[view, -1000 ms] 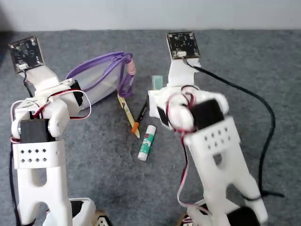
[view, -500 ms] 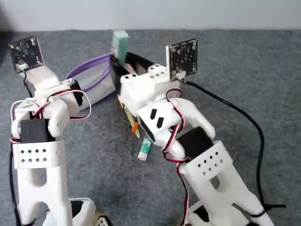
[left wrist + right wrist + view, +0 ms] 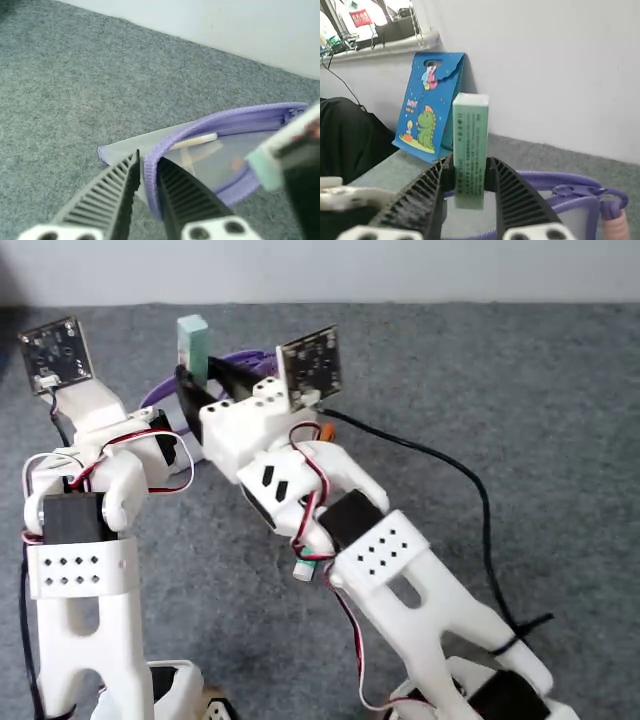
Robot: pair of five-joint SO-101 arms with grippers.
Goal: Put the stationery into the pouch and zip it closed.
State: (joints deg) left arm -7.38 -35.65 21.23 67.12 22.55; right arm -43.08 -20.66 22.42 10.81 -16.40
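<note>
Grey carpet (image 3: 560, 390) bears the pouch (image 3: 210, 165); white wall (image 3: 400, 270), blue bag (image 3: 432, 107) behind.

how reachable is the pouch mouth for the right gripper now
Probably yes: the right gripper, shut on the eraser, hangs over the pouch, its rim pinched by the left gripper; nothing shows between.

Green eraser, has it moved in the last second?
Yes. The right gripper carried the eraser left, from right of the pouch to above it.
</note>
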